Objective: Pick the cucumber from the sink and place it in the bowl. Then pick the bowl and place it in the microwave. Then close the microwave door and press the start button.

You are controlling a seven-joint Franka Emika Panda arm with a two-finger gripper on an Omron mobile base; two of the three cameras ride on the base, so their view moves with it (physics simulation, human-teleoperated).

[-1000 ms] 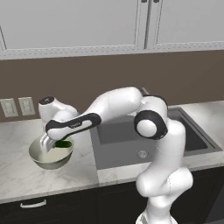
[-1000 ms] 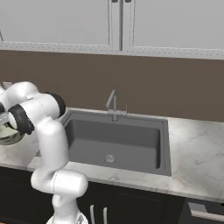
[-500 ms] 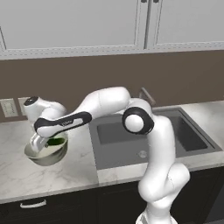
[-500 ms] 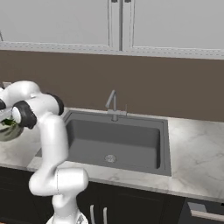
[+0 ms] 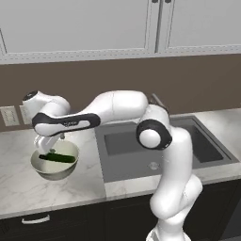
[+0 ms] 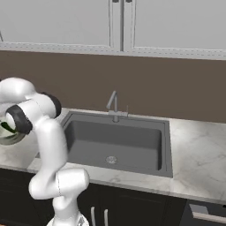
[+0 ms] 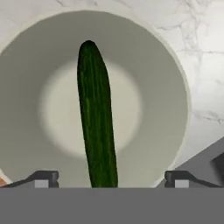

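The dark green cucumber (image 5: 58,157) (image 7: 96,127) lies loose across the bottom of the pale cream bowl (image 5: 52,172) (image 7: 168,87), which stands on the marble counter left of the sink (image 5: 123,143) (image 6: 117,141). My gripper (image 5: 49,141) (image 7: 111,178) hangs just above the bowl, pointing down into it. It is open: the fingertips (image 7: 43,177) stand far apart on either side of the cucumber, touching nothing. In the right base view my own arm covers most of the bowl (image 6: 6,137) at the left edge.
The grey basin has a slim faucet (image 6: 114,106) at its back. Marble counter (image 5: 19,188) runs left of the bowl and right of the sink (image 6: 198,154). Wall outlets (image 5: 9,116) sit behind the bowl. Cabinets hang overhead.
The jaws have spread wide and let go of the cucumber, which now rests free in the bowl. The arm has stretched a little further left over the bowl.
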